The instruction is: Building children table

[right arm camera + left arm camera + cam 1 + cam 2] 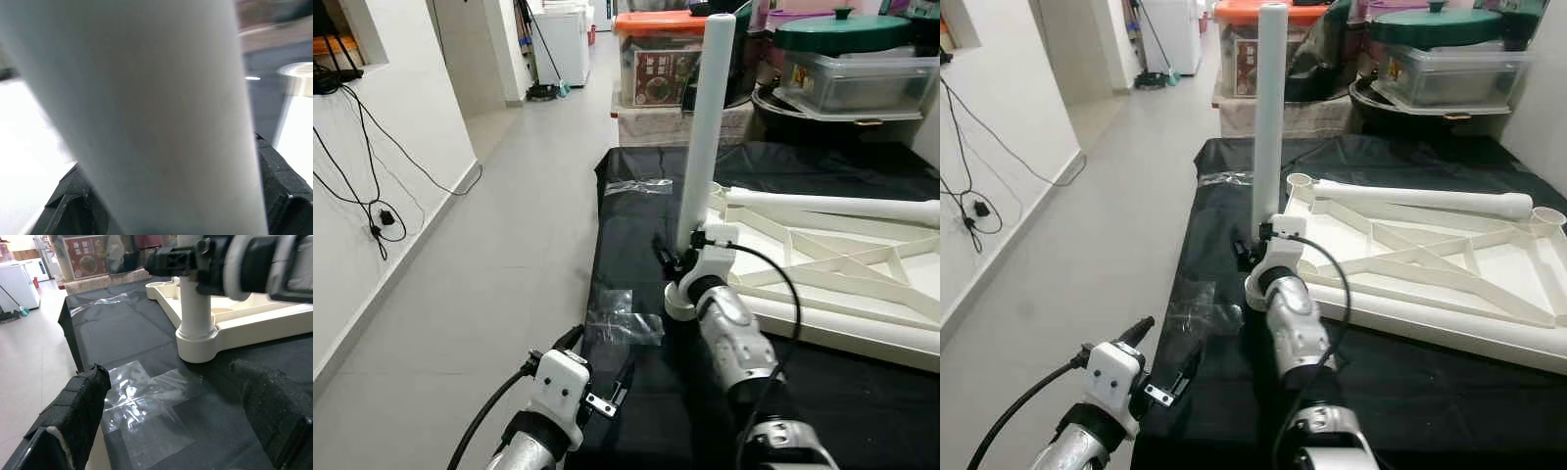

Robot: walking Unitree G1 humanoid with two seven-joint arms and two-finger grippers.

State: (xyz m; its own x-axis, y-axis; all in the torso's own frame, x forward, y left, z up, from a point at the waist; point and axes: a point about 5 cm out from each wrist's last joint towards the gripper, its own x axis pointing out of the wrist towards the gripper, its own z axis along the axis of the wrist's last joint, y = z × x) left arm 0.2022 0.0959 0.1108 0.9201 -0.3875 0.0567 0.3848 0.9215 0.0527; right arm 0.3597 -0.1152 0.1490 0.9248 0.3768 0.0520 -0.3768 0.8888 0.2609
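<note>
The white children's tabletop [1430,264] lies upside down on a black cloth [636,206]. One white table leg [705,127] stands upright in the near corner socket [195,340]. My right gripper [680,257] is shut on this leg just above the socket, and in the right wrist view the leg [146,112] sits between the black fingers [279,176]. A second leg [1420,199] rests flat across the tabletop's far side. My left gripper [597,360] hangs open at the cloth's front left edge, over a clear plastic bag [142,401], holding nothing.
Stacked storage boxes [656,64] and a green-lidded bin [847,59] stand behind the cloth. To the left are tiled floor [489,274] and a white wall with dangling cables [372,215]. More clear plastic [636,186] lies near the cloth's far left corner.
</note>
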